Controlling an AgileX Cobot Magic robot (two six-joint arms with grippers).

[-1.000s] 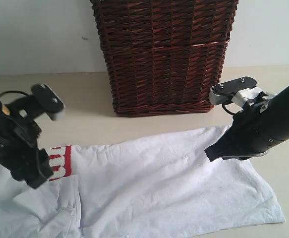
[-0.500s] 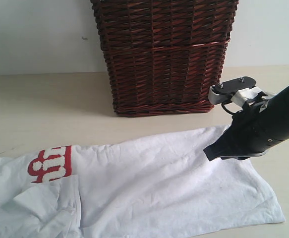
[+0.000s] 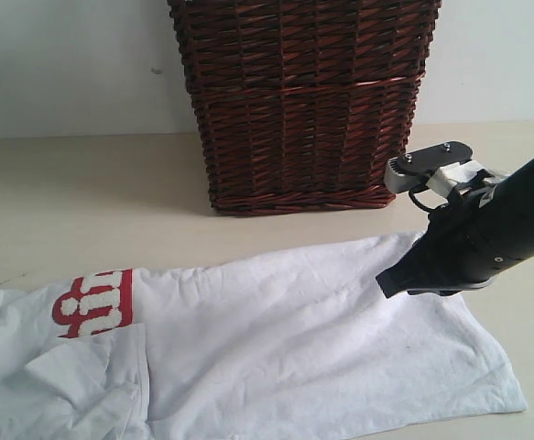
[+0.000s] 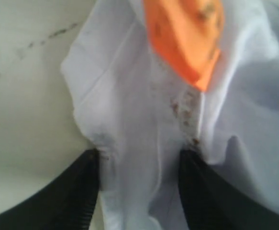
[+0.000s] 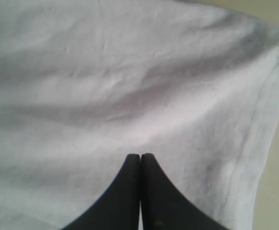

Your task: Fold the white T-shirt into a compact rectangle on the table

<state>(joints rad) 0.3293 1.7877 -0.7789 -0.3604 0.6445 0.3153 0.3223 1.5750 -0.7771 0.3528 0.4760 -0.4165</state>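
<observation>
- the white t-shirt (image 3: 294, 348) lies spread flat on the table (image 3: 92, 192), near side, in front of the wicker basket (image 3: 303, 101).
- right gripper (image 3: 387, 284) pressed fully closed at the shirt's right part; nothing visibly pinched.
- left gripper (image 4: 139, 160) half open, shirt fabric bunched between its fingers (image 4: 77, 191) by the orange tag (image 4: 184, 36); can't tell if it's actually clamped.

It looks like a plain test bench: a bare beige table (image 3: 83, 192), blank white wall (image 3: 65, 64), one wicker basket (image 3: 308, 101) beyond the right gripper (image 3: 384, 286).

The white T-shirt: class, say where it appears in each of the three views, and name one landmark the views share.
Exterior view: white T-shirt spread across the lower half, on the table.
Left wrist view: bunched cloth between the left claw fingers, orange tag beyond.
Right wrist view: fills nearly the whole picture.
Shared landmark: the pale table.
</observation>
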